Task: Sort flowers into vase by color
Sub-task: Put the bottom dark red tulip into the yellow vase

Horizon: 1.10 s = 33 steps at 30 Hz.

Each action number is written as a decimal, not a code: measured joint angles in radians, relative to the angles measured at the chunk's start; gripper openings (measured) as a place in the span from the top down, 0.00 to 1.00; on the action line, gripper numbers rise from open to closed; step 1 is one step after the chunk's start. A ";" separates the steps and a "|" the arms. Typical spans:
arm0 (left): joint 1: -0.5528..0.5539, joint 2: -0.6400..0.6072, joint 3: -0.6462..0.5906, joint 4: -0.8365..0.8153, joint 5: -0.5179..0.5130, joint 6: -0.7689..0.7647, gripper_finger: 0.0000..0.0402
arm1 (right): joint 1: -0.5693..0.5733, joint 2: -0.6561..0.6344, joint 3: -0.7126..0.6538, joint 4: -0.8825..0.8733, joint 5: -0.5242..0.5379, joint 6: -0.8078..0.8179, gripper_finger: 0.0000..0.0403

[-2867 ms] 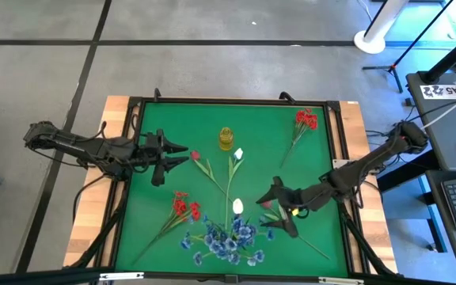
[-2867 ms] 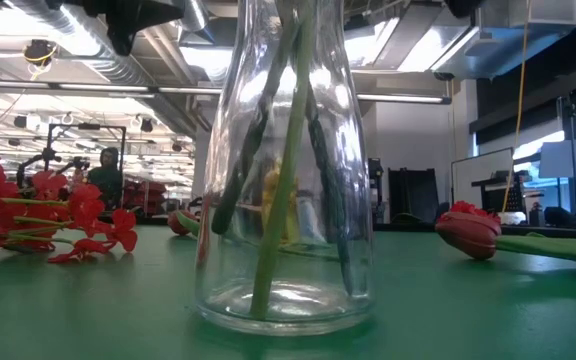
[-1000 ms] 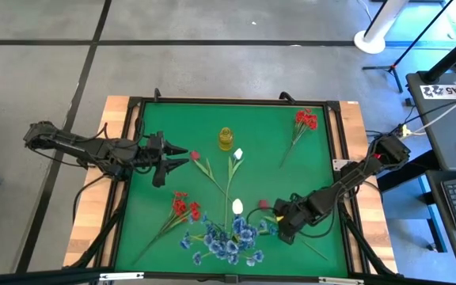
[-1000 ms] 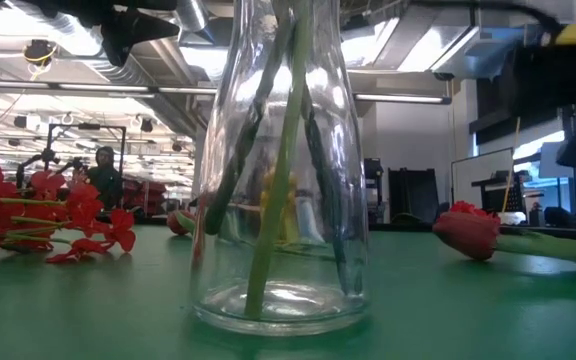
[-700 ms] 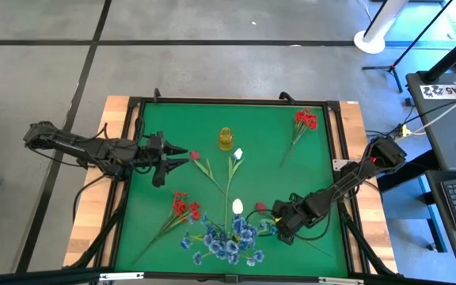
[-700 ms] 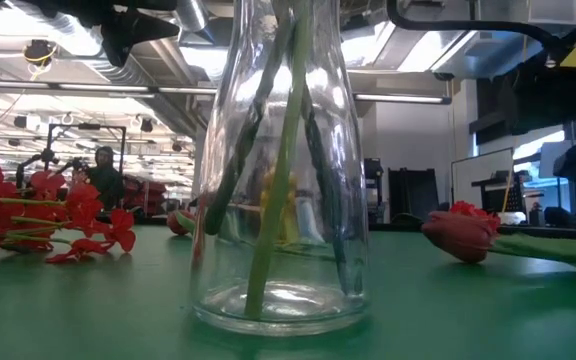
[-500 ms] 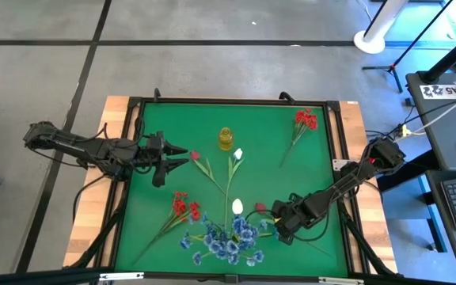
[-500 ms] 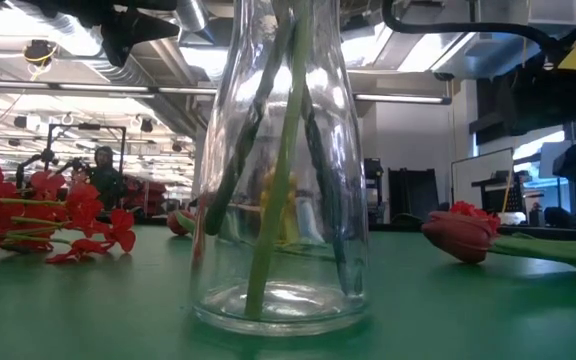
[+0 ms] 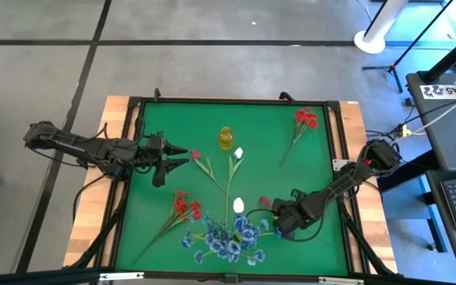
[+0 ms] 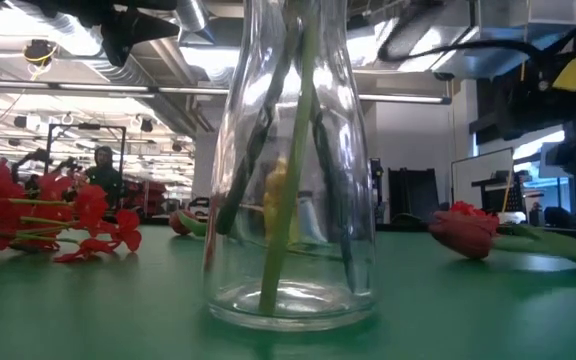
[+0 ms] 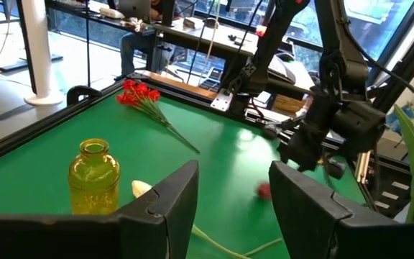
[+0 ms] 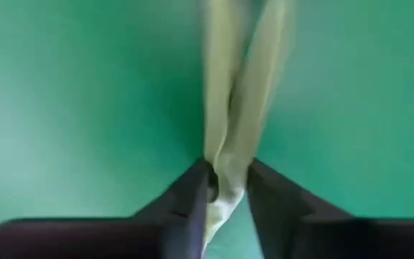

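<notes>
The rosebud's [image 9: 265, 202] stem [image 12: 221, 180], blurred, sits pinched between the right gripper [image 12: 225, 188]; left gripper [image 11: 225, 198] stands apart, its tips in full view.

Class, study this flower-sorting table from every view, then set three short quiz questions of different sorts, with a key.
1. True or false: the right gripper is closing on a green stem.
2. Which sits nearest the yellow vase? A blue flowers; B white bud; C far red cluster.
3. Fill in: the left gripper hovers with open fingers at the mat's ____ edge.

Key: 1 true; 2 B; 3 left.
</notes>
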 joint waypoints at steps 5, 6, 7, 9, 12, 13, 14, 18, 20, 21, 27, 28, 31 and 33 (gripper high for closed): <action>0.000 0.000 0.000 0.000 0.000 0.000 0.59 | -0.036 -0.003 0.114 -0.187 0.111 -0.014 0.97; 0.000 0.000 0.000 -0.001 0.000 0.000 0.59 | -0.044 -0.002 0.134 -0.239 0.146 -0.014 0.98; 0.000 0.000 0.000 -0.001 0.000 0.000 0.59 | -0.054 0.000 0.156 -0.269 0.178 -0.013 0.97; 0.000 0.000 0.000 -0.001 0.000 0.000 0.59 | -0.079 -0.003 0.204 -0.320 0.243 -0.014 0.94; 0.000 0.000 0.000 -0.003 0.000 0.000 0.59 | -0.116 -0.022 0.246 -0.382 0.334 -0.037 0.93; 0.000 0.000 0.000 -0.003 0.000 0.000 0.59 | -0.131 -0.035 0.256 -0.377 0.366 -0.046 0.94; 0.000 0.000 0.000 -0.004 0.000 0.000 0.59 | -0.147 -0.052 0.262 -0.374 0.398 -0.055 0.95; 0.000 0.000 0.000 -0.007 0.000 -0.002 0.59 | -0.229 -0.132 0.265 -0.380 0.487 -0.115 0.98; 0.000 0.000 0.000 -0.008 0.000 -0.002 0.59 | -0.279 -0.174 0.265 -0.380 0.526 -0.152 0.97; 0.000 0.000 0.000 -0.008 0.000 -0.002 0.59 | -0.306 -0.197 0.265 -0.374 0.547 -0.174 0.97; 0.000 0.000 0.000 -0.007 0.000 0.003 0.59 | -0.480 -0.287 0.265 -0.072 0.588 -0.487 0.99; 0.000 0.000 0.000 -0.007 0.000 0.005 0.59 | -0.508 -0.292 0.265 0.015 0.559 -0.557 0.99; 0.000 0.013 0.000 -0.001 0.002 0.006 0.59 | -0.591 -0.291 0.265 0.259 0.389 -0.752 0.99; 0.000 0.023 0.000 0.008 0.027 0.009 0.59 | -0.646 -0.286 0.265 0.387 0.256 -0.838 0.99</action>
